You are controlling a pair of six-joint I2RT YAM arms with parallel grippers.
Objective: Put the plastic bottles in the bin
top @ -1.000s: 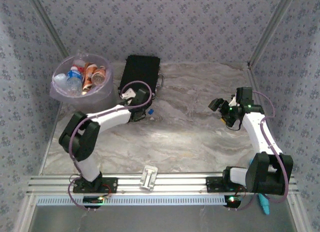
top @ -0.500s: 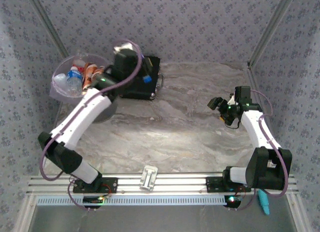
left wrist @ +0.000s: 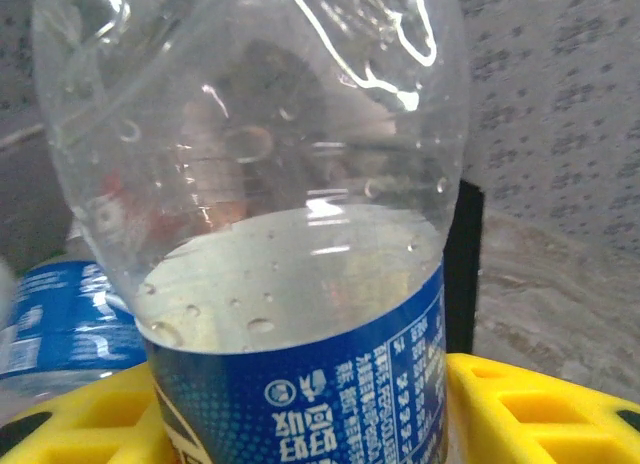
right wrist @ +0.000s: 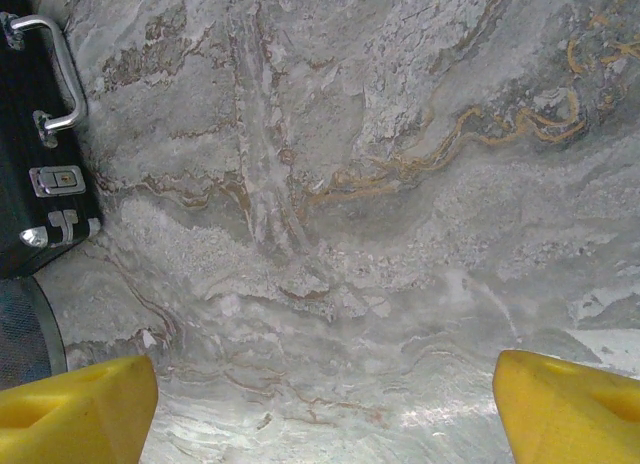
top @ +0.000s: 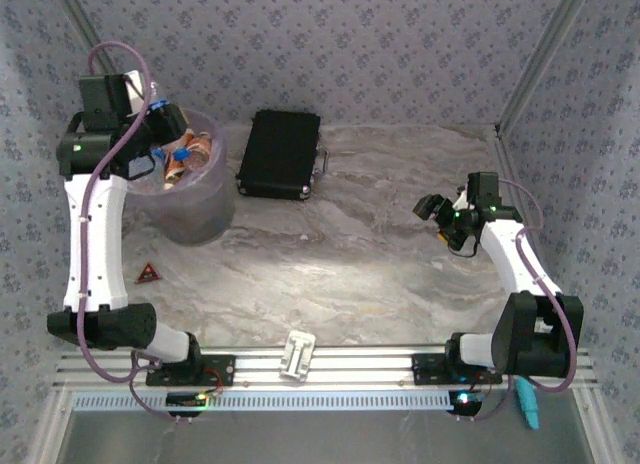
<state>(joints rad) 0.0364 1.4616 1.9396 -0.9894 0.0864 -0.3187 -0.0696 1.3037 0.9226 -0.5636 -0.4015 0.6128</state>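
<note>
Bottle (left wrist: 300, 234) clamped in left hand (top: 148, 124), above bin (top: 196, 210)

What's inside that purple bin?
A few bottles with orange and blue labels show inside the bin. The left claw, gripping one more bottle above it, covers the rest, so the full count is hidden.

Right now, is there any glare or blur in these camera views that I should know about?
Left wrist: white glare streaks run across the clear bottle, which sits very close to the lens; the wall behind is soft. Right wrist: the marble table is sharp, with a bright sheen at lower right. Top external: a lit patch on the table's centre.
</note>
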